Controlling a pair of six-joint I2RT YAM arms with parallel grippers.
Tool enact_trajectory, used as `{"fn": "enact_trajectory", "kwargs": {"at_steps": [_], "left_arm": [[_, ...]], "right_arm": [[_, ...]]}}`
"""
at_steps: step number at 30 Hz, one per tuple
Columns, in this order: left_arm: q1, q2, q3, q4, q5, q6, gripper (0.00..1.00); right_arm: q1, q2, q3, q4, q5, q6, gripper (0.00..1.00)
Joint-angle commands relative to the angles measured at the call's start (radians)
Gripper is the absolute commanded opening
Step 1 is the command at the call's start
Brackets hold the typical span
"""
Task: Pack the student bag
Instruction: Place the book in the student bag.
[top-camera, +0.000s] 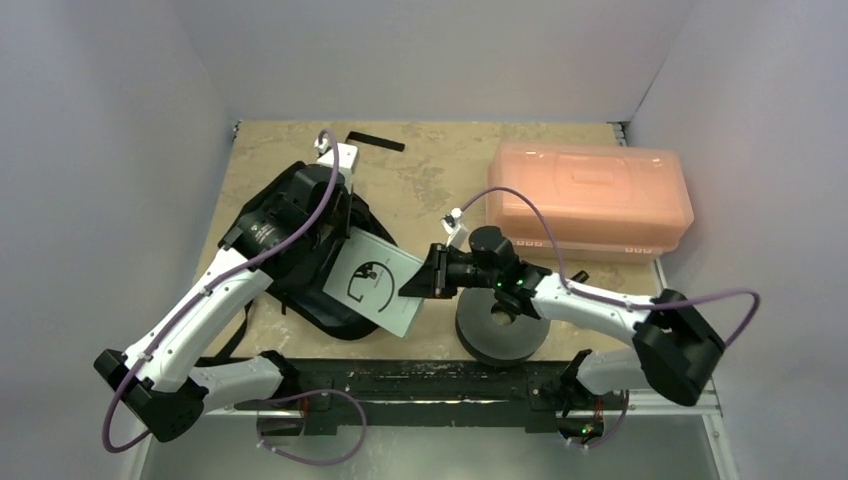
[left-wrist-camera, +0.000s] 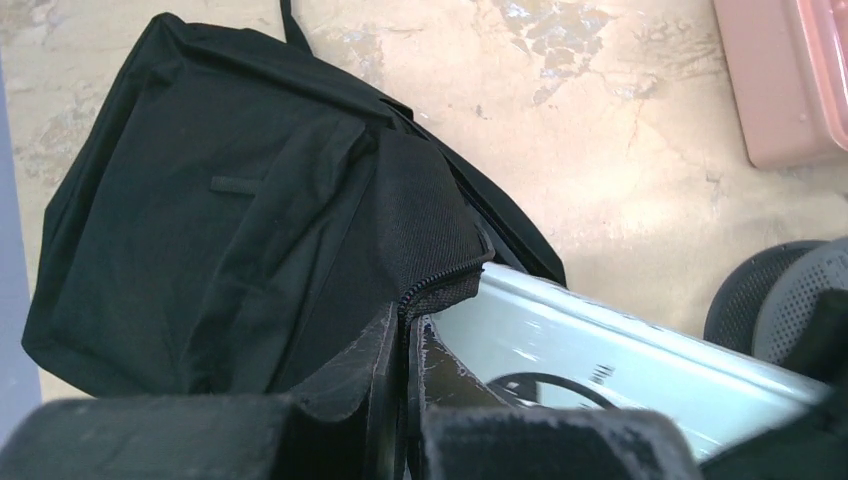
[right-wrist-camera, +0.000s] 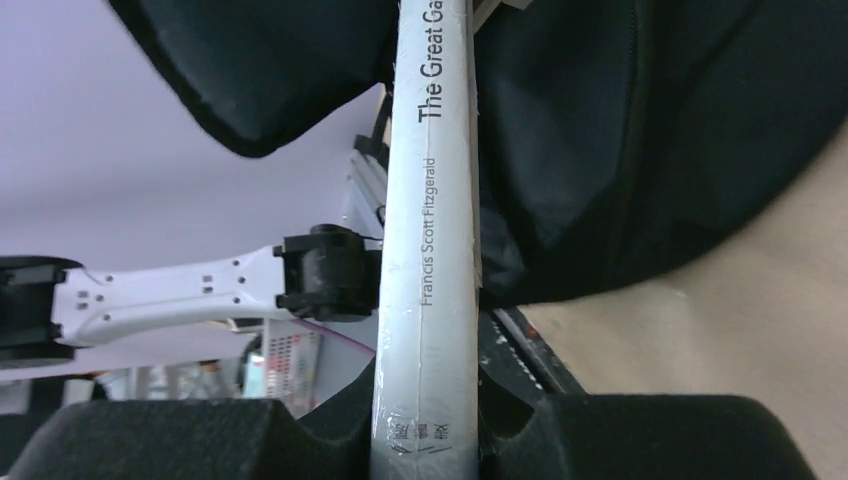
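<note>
The black student bag (top-camera: 290, 250) lies at the left of the table. It also fills the left wrist view (left-wrist-camera: 220, 220) and the top of the right wrist view (right-wrist-camera: 620, 150). My left gripper (left-wrist-camera: 405, 340) is shut on the bag's zippered opening edge and holds it up. My right gripper (top-camera: 418, 280) is shut on a pale blue-grey book (top-camera: 372, 280). The book's spine (right-wrist-camera: 425, 250) reads "The Great Ga… Francis Scott Fitzgerald". Its far end sits at the bag's opening, and its cover shows in the left wrist view (left-wrist-camera: 620, 350).
A translucent orange lidded box (top-camera: 588, 195) stands at the back right. A dark grey round spool (top-camera: 500, 330) sits under my right arm near the front edge. A short black strip (top-camera: 375, 140) lies at the back. White walls enclose the table.
</note>
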Motion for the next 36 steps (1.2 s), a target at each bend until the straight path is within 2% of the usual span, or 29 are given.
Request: {"fn": "enact_trajectory", "kwargs": {"at_steps": [1,5,9,14,18,22,26,29,32,36], "left_arm": [[-0.003,-0.021,0.082,0.009,0.07,0.068,0.0],[-0.003,-0.016,0.09,-0.018,0.095,0.096,0.0],[-0.002,-0.051,0.034,0.012,0.084,0.12,0.0],[0.0,-0.112,-0.041,0.109,0.155,0.137,0.0],[0.013,-0.144,-0.066,0.139,0.21,0.159,0.0],[0.083,-0.168,-0.09,0.178,0.317,0.134,0.0],[0.193,-0.176,-0.11,0.223,0.517,0.063,0.0],[0.202,-0.172,-0.121,0.228,0.552,0.059,0.0],[0.202,-0.158,-0.121,0.2,0.537,0.067,0.0],[0.202,-0.14,-0.12,0.188,0.525,0.071,0.0]], "right_arm": [[0.003,0.123,0.127,0.391,-0.119,0.226,0.0],[0.003,0.288,0.207,0.506,-0.058,0.328,0.0],[0.007,0.449,0.307,0.646,0.024,0.421,0.0],[0.025,0.619,0.453,0.616,0.092,0.425,0.0],[0.039,0.677,0.508,0.591,0.157,0.422,0.0],[0.046,0.739,0.586,0.554,0.214,0.378,0.0],[0.053,0.832,0.686,0.566,0.236,0.359,0.0],[0.065,0.891,0.77,0.516,0.301,0.294,0.0],[0.067,0.955,0.854,0.467,0.316,0.212,0.26],[0.066,0.949,0.806,0.459,0.292,0.144,0.44]]}}
